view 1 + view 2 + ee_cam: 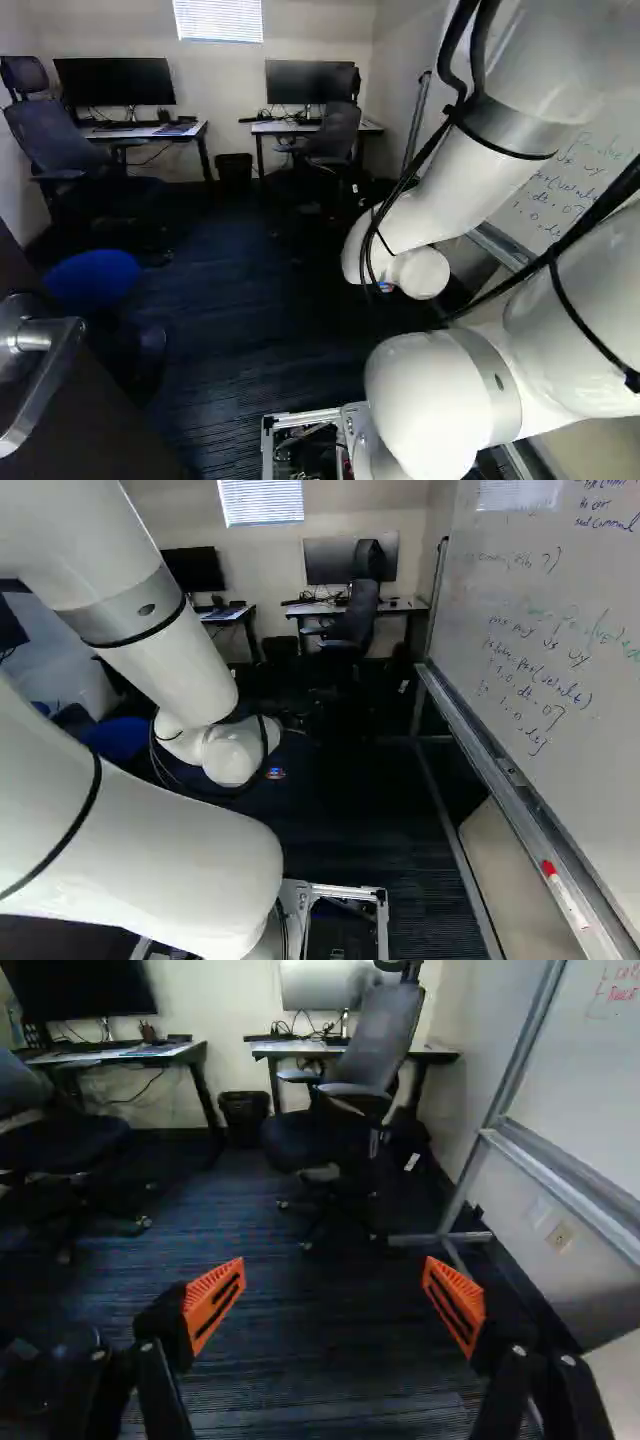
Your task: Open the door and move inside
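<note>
Left base view: a dark door [90, 430] stands at the lower left, a white arm [455, 190] at the right.
Ahead are 2 desks [290, 1049], a grey chair [385, 1040] at each. In the wrist view, the gripper [335, 1267] has its 2 fingers wide apart, holding nothing. The door bears a silver lever handle [48, 372].

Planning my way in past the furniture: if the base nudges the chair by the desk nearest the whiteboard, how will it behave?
The chair would probably roll, as it stands on casters. Pushed high on its tall backrest, it might lean or turn first. Its armrests jut out, so they could snag.
</note>
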